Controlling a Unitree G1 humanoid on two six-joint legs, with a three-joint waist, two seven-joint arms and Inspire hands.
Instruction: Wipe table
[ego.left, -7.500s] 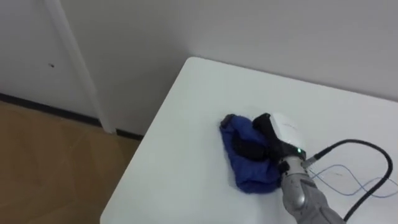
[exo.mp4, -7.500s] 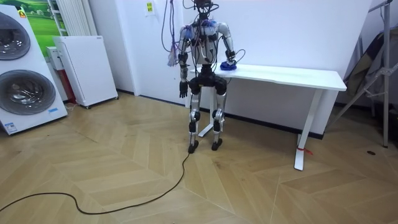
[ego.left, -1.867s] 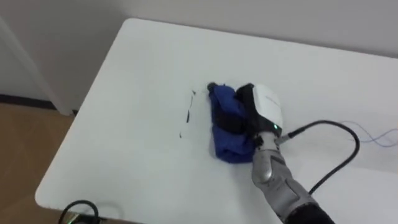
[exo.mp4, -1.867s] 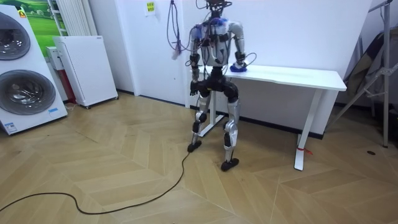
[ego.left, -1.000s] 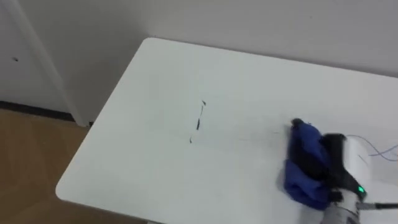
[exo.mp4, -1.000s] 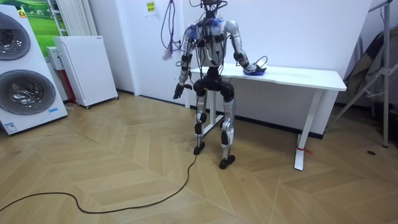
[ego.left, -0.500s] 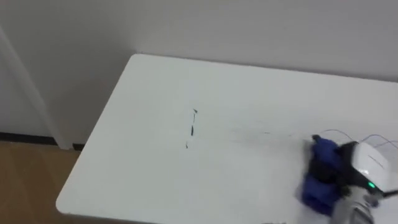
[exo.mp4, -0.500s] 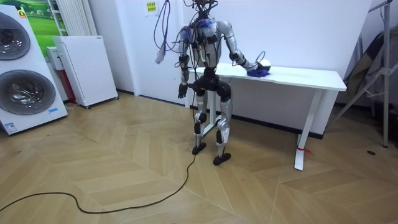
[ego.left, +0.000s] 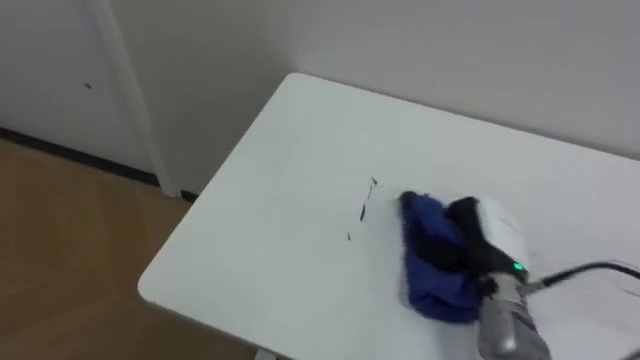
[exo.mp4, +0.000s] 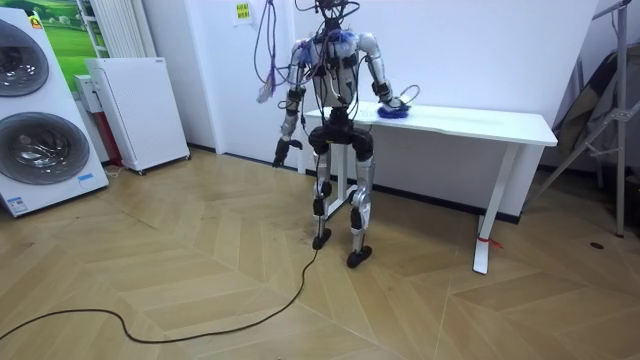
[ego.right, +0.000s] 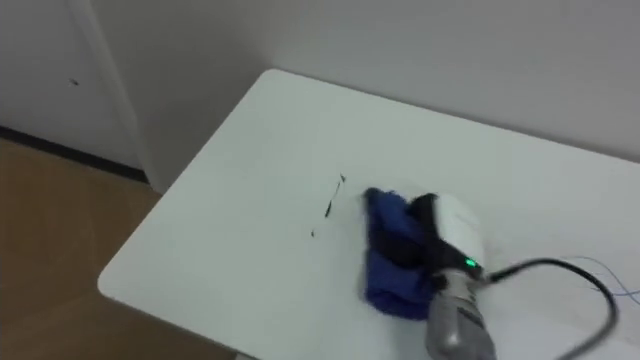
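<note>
A crumpled blue cloth (ego.left: 428, 262) lies on the white table (ego.left: 270, 210), near its left end. My right hand (ego.left: 482, 236) rests on top of the cloth, its dark fingers curled into the folds. Just left of the cloth a thin dark streak (ego.left: 364, 208) marks the tabletop. In the room view I stand at the table's (exo.mp4: 480, 122) left end with my right arm stretched over it to the cloth (exo.mp4: 390, 112). My left hand (exo.mp4: 281, 155) hangs out beside my hip, away from the table.
A wall runs behind the table and the left corner (ego.left: 150, 285) drops off to wooden floor (ego.left: 60, 230). A white cabinet (exo.mp4: 140, 110) and washing machines (exo.mp4: 35, 110) stand at the room view's left, a dark stand (exo.mp4: 600, 110) at its right.
My right hand has swept the cloth back toward the table's left end, up beside the dark streak. My head view has shifted too, and my left arm swung outward.
</note>
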